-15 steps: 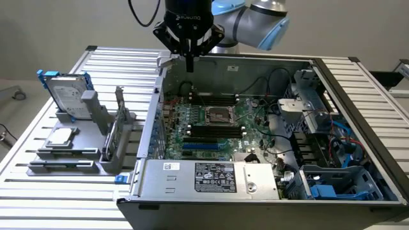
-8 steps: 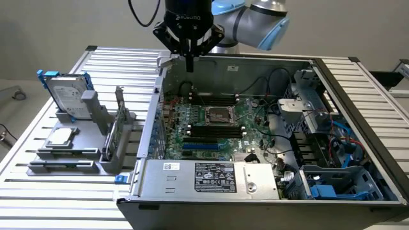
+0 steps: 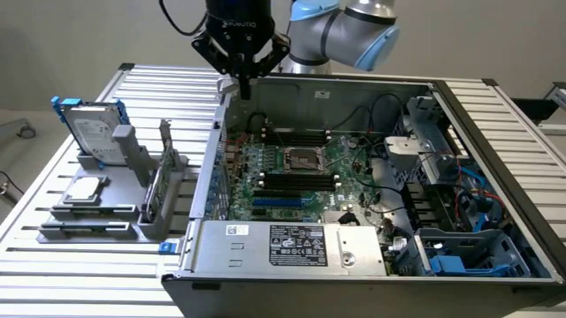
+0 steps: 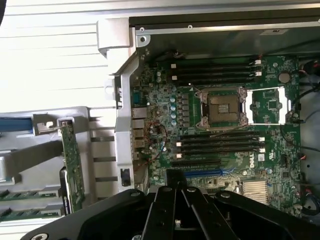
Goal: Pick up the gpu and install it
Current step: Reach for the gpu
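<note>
Gripper [image 3: 244,85] is pinched shut and empty. I have it hanging over the rear wall of the open case [image 3: 354,93]. The gpu [image 4: 73,170] stands on edge in the grey rack [image 3: 89,228] outside the case, well apart, probably slotted upright so its top edge is graspable.

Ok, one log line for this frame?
end effector: shut, empty | over: case edge | gpu: upright in rack beside case, not installed

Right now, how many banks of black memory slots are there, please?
2: one bank between the CPU socket and the case wall, the other between the socket and the blue slot.
</note>
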Controlling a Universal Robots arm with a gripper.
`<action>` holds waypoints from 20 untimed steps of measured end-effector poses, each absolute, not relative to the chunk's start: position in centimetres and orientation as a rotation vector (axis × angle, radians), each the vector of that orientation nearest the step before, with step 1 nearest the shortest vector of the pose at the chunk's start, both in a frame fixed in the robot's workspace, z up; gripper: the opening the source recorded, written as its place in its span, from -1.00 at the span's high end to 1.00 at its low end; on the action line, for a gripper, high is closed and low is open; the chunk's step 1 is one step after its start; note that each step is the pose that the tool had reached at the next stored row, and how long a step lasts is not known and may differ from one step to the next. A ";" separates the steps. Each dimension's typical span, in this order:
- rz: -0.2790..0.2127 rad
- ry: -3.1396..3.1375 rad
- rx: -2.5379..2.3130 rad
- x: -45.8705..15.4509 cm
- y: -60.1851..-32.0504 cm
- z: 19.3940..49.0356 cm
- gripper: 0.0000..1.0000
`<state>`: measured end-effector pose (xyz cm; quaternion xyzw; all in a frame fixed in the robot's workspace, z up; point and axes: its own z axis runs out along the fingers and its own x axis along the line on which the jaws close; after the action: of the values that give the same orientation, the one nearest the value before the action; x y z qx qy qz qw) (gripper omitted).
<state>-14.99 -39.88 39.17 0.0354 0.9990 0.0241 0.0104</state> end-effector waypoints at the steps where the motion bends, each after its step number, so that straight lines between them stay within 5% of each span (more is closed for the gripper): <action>1: 0.075 3.118 0.111 -15.4 -39.9 39.1 0.79; 20: 0.065 3.118 0.110 -24.1 -39.9 37.8 0.79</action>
<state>-24.07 -39.88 37.76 0.0353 0.9991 0.0207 0.0105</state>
